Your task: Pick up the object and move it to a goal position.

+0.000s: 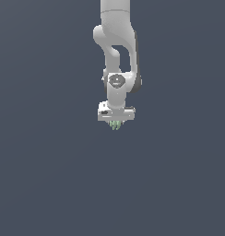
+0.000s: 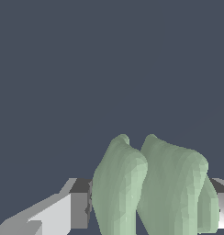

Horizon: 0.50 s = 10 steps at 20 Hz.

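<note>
Pale green lobed object [image 1: 115, 125] sits pinched between the white end effector [image 1: 115, 122] fingers [image 2: 79, 209].

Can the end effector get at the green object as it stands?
Probably yes. The pale green object sits right under the end effector; the wrist view shows its lobes between the fingers. Nothing else is near. Whether the fingers actually clamp it isn't clear.

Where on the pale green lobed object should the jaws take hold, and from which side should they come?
Probably across the narrow bunch of lobes, coming straight from above. The pale green object is far narrower than the gripper, and its pointed lobes hang just below it. In the wrist view one finger stands on each side of the lobes, so the jaws appear already shut on it this way.
</note>
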Each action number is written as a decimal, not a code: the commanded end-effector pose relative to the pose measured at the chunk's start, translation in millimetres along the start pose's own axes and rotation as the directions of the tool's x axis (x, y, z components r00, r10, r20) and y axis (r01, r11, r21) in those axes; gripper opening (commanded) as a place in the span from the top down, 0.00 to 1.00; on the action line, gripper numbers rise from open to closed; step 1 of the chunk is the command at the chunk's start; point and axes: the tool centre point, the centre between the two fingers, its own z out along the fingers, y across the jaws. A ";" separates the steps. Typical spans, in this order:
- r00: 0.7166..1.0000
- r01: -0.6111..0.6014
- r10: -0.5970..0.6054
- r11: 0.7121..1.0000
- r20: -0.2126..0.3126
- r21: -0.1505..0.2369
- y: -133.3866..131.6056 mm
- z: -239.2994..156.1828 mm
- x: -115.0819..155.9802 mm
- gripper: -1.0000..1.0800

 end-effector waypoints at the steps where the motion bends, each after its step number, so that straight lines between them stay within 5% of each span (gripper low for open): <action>1: 1.000 0.001 -0.001 1.000 0.001 0.000 -0.3 0.9 -0.2 1.00; 10: 1.000 0.000 0.000 1.000 0.000 0.000 2.7 -6.5 0.9 1.00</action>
